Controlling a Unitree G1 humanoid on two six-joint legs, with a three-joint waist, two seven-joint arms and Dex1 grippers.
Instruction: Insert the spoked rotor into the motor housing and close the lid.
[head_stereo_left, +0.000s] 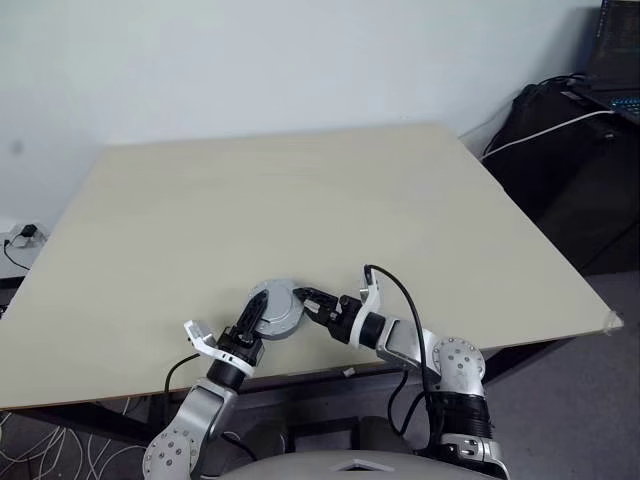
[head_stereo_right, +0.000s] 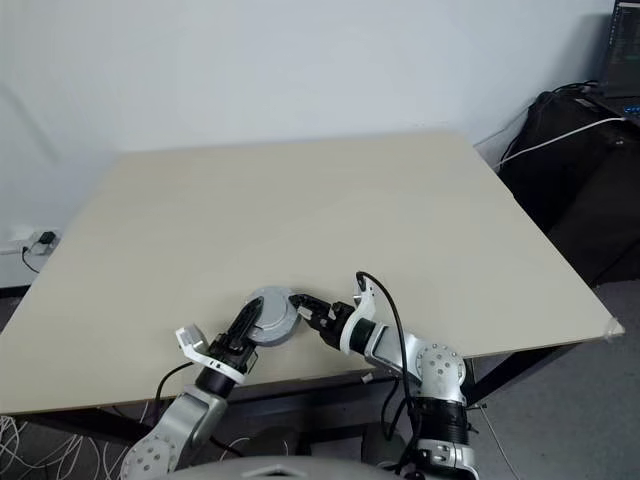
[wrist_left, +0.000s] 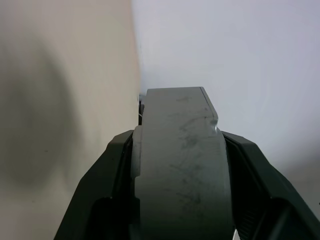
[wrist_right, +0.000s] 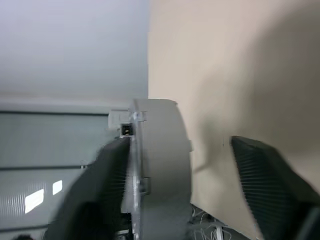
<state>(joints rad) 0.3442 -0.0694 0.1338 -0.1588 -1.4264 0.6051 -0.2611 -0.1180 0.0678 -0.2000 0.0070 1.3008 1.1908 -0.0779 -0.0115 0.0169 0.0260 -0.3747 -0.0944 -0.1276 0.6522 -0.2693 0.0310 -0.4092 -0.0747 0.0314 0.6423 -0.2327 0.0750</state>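
**Grey disc held at the table's near edge, between my two grippers**

The round silver-grey assembly (head_stereo_left: 274, 309), which I take for the motor housing with its lid on, sits just above the near edge of the table (head_stereo_left: 300, 200). My left gripper (head_stereo_left: 258, 318) is clamped on it: in the left wrist view the grey body (wrist_left: 182, 170) fills the space between my two black fingers (wrist_left: 112, 190), both pressed against its sides. My right gripper (head_stereo_left: 308, 300) is at the disc's right side with its jaws spread apart; in the right wrist view one finger (wrist_right: 107, 190) lies along the grey disc (wrist_right: 160, 165) while the other finger (wrist_right: 270, 185) stands well clear of it, so this hand grips nothing.

My left forearm rises from below the table edge, pointing forward. My right forearm comes in from the right, angled towards the left, a black cable (head_stereo_left: 405, 300) looping over its wrist.

The tabletop is pale beige and bare. A light wall stands behind it, and dark equipment (head_stereo_left: 575, 150) with a white cable (head_stereo_left: 545, 130) is at the far right.
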